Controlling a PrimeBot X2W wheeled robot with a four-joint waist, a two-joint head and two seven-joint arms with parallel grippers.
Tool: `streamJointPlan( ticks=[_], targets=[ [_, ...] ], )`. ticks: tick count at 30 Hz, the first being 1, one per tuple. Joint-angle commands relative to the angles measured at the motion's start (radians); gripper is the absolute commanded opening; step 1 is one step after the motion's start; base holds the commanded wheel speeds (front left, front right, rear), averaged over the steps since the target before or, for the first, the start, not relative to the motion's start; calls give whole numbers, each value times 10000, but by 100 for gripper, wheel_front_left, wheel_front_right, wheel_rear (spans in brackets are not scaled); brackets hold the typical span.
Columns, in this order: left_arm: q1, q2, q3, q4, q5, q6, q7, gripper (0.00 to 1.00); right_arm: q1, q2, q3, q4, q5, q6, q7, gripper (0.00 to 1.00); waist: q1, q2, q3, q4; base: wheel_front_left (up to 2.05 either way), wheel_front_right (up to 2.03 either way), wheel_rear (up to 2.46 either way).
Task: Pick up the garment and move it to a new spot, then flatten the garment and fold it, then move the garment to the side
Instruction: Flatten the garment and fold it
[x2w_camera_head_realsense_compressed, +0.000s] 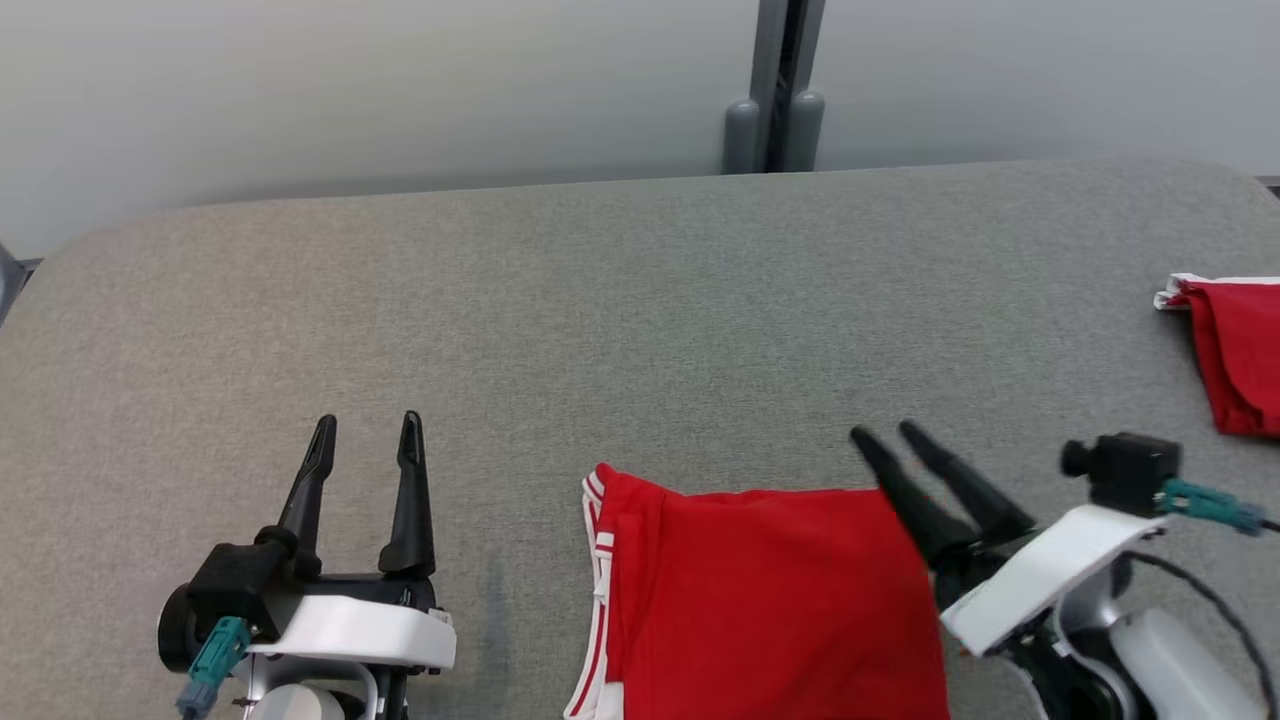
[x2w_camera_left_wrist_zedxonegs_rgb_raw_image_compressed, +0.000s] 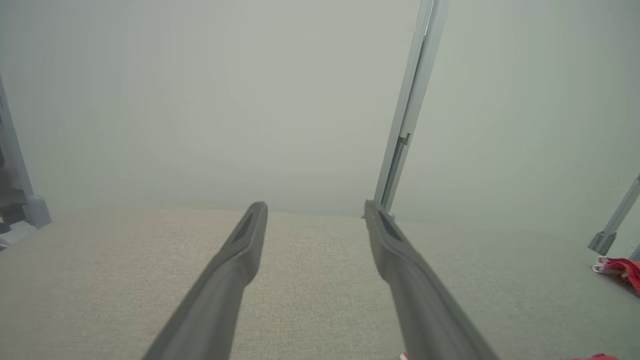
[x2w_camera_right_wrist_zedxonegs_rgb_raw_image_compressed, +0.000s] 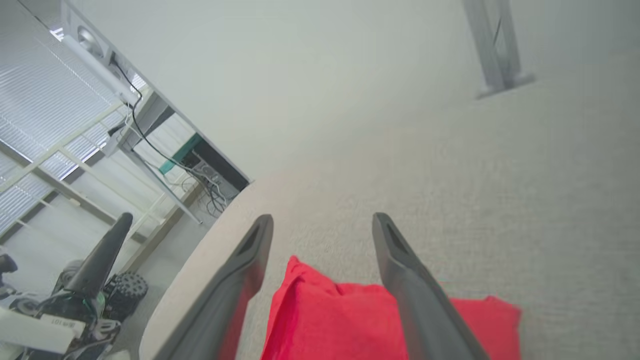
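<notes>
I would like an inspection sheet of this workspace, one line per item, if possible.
Surface: grey fabric table, flat.
Job's things: red garment, folded, at the near edge.
Clutter: second red garment, far right.
Grippers: left gripper jaws open over bare table; right gripper jaws open at the red garment's far right corner.
Cables: dark cable with teal plug at the right wrist.
Surroundings: pale wall, grey post.

Head camera looked forward and down over bench (x2w_camera_head_realsense_compressed: 640, 300). Left wrist camera sat low, faced wall (x2w_camera_left_wrist_zedxonegs_rgb_raw_image_compressed: 200, 100) across bench. Right wrist camera sat close above garment (x2w_camera_right_wrist_zedxonegs_rgb_raw_image_compressed: 350, 320). All 3 shared bench; head, right wrist shared garment.
</notes>
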Motion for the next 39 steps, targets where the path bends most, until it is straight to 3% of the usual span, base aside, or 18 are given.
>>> streamJointPlan(
  ticks=[1,3,9,13,20,28,39],
  targets=[
    [37,39,70,-37,31,-42,-33,100,23,-24,-469,-104,-163,-1,-505,100,0,-1,-130,-296,0,0,0],
    [54,36,70,-39,62,-64,-33,100,88,-117,-1150,-106,-567,-1,-1124,100,0,-1,-175,-456,0,0,0],
    [38,37,105,-84,68,-25,-33,100,242,-697,-1978,253,-3417,-1,-2757,100,0,-1,-243,-769,0,0,0],
    [185,34,160,-176,123,-15,-33,100,321,-535,-2518,586,-5174,-1,-3305,100,0,-1,-254,-946,0,0,0],
    [541,42,309,-306,266,43,-33,100,728,554,-3995,303,-7070,-1,-3511,100,0,-1,-206,-1000,0,0,0],
    [762,37,358,-470,180,269,-33,100,1180,1323,-4667,-242,-7800,-1,-3498,100,0,-1,-103,-921,0,0,0],
    [809,39,98,-438,368,310,-33,100,1217,1403,-4667,-223,-7828,-1,-3502,100,0,-1,-67,-802,0,0,0]
  ],
)
